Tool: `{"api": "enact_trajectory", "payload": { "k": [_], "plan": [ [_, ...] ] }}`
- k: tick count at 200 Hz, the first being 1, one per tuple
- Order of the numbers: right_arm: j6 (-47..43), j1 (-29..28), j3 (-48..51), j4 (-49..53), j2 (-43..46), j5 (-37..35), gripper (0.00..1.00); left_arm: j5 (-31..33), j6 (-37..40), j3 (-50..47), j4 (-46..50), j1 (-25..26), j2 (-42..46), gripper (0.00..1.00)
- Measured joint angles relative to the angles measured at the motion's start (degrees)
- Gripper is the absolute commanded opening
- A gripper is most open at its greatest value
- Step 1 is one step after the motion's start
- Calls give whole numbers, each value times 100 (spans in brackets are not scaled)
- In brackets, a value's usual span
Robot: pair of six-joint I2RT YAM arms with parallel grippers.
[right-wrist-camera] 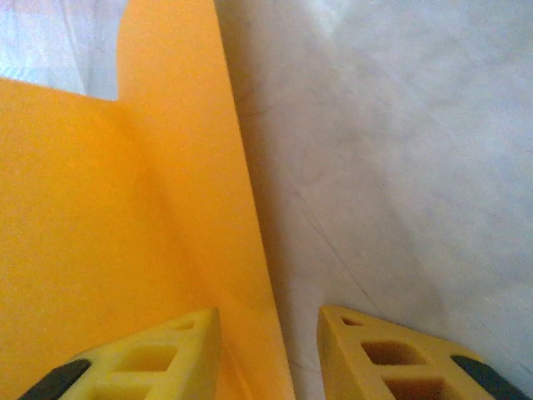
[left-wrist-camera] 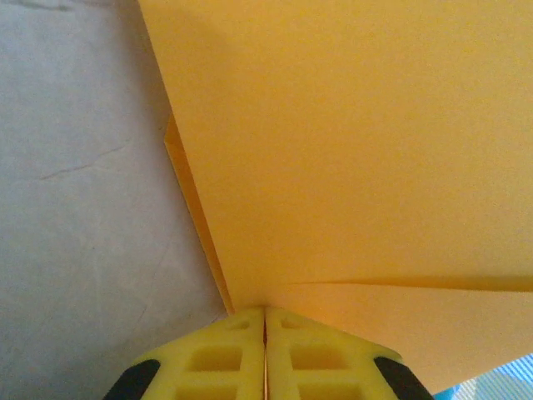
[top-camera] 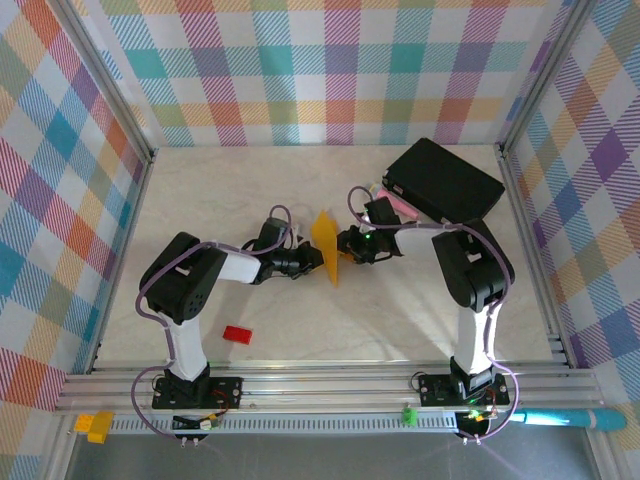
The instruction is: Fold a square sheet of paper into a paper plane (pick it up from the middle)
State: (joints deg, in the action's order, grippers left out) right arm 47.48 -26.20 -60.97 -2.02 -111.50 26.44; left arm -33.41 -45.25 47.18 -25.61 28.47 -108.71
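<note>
The orange-yellow square sheet of paper [top-camera: 325, 238] is folded into a narrow pointed shape and stands on edge above the middle of the table, point toward the near side. My left gripper [top-camera: 314, 261] comes in from the left and is shut on its lower edge. In the left wrist view the yellow jaws [left-wrist-camera: 265, 312] pinch the paper [left-wrist-camera: 350, 167], which shows a crease running right. My right gripper [top-camera: 344, 247] sits just right of the sheet. In the right wrist view it [right-wrist-camera: 269, 321] is open, and the paper's edge [right-wrist-camera: 100, 208] runs down between the two fingers, closer to the right one.
A black box [top-camera: 445, 180] lies at the back right with a pink stick [top-camera: 400, 205] against its near edge, close behind the right arm. A small red block [top-camera: 237, 334] lies near the left arm's base. Plaid walls and metal rails enclose the marbled table [top-camera: 220, 190].
</note>
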Motion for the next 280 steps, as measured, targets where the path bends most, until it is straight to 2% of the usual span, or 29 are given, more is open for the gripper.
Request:
{"api": "enact_trajectory", "payload": {
  "k": [93, 131, 224, 280],
  "plan": [
    [-343, 643, 898, 162, 1360, -297, 49, -11, 138, 400, 426, 59, -214, 17],
    [-549, 748, 1067, 164, 1453, -247, 50, -7, 179, 516, 634, 63, -227, 17],
    [-1248, 748, 114, 337, 529, 1032, 49, 22, 352, 728, 1071, 76, -258, 17],
    [-1762, 748, -903, 1032, -208, 1346, 35, 22, 426, 748, 1119, 76, -262, 17]
  ]
}}
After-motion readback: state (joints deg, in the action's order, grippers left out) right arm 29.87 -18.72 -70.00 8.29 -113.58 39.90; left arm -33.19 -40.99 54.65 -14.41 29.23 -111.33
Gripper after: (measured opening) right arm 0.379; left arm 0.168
